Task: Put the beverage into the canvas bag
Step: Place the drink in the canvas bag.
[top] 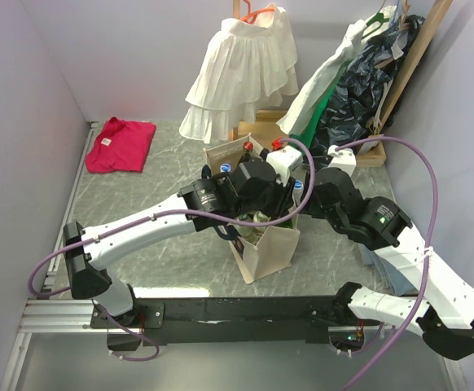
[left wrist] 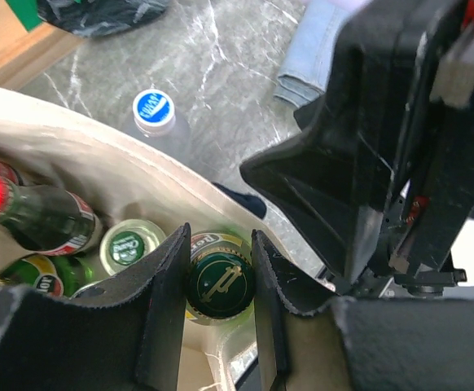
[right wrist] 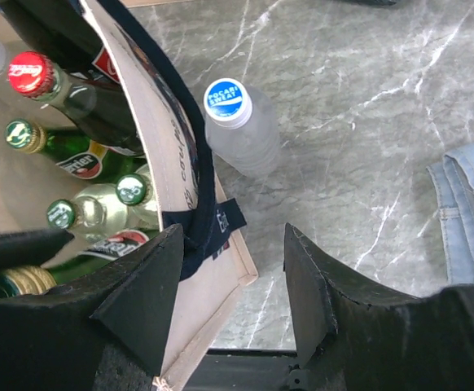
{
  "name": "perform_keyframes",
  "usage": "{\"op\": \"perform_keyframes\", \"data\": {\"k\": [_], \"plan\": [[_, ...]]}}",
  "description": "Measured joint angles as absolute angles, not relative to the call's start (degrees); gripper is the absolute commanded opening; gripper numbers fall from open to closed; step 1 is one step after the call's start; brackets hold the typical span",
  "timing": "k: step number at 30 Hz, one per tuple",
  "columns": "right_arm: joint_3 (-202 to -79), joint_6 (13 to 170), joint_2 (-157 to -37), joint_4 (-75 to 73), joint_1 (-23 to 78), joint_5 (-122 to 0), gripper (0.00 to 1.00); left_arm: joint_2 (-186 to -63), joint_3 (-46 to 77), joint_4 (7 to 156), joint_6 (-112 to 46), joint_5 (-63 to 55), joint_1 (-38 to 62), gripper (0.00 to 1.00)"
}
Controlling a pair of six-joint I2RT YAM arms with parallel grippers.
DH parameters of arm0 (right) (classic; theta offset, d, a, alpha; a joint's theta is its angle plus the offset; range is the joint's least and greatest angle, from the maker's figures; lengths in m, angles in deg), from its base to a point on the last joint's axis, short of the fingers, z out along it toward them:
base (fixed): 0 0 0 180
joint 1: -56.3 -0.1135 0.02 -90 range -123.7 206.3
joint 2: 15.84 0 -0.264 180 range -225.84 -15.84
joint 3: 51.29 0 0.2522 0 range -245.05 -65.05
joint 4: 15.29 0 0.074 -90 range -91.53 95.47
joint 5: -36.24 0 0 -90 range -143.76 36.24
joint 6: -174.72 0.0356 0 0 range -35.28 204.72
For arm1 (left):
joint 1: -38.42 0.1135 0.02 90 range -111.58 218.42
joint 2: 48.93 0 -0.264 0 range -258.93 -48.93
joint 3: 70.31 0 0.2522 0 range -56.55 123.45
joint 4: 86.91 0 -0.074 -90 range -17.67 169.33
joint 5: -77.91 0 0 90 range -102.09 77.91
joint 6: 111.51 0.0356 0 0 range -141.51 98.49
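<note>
Task judged mostly done: one canvas bag [top: 269,248] stands on the tabletop [right wrist: 367,122] with at least six capped bottles counted inside. Among them is the green bottle [left wrist: 221,285], not yet released, its cap clamped on both sides by the left gripper [left wrist: 221,252]. One water bottle [right wrist: 237,122] remains outside, just beside the bag wall; the right gripper [right wrist: 230,236] is partly open astride the bag's rim and navy handle, gripping nothing.

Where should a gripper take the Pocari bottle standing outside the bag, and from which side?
Grip the Pocari bottle at the neck under its cap, coming straight down: it stands upright, and the bag close beside it probably crowds a sideways approach.
</note>
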State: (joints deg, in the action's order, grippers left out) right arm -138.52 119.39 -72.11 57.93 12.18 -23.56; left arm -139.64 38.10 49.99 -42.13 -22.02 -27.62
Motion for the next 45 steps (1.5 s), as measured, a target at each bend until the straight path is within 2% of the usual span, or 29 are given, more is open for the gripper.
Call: {"op": "perform_keyframes", "data": {"k": [32, 45], "plan": [[-138.04, 119.52, -72.40, 58.13, 12.18, -22.45, 0.61, -139.64, 29.03, 55.12, -44.76, -25.61, -29.19, 0.01], [-127.96, 121.64, -64.27, 58.09, 12.18, -17.68, 0.67, -139.64, 27.24, 56.02, -44.80, -26.04, -29.28, 0.01]]}}
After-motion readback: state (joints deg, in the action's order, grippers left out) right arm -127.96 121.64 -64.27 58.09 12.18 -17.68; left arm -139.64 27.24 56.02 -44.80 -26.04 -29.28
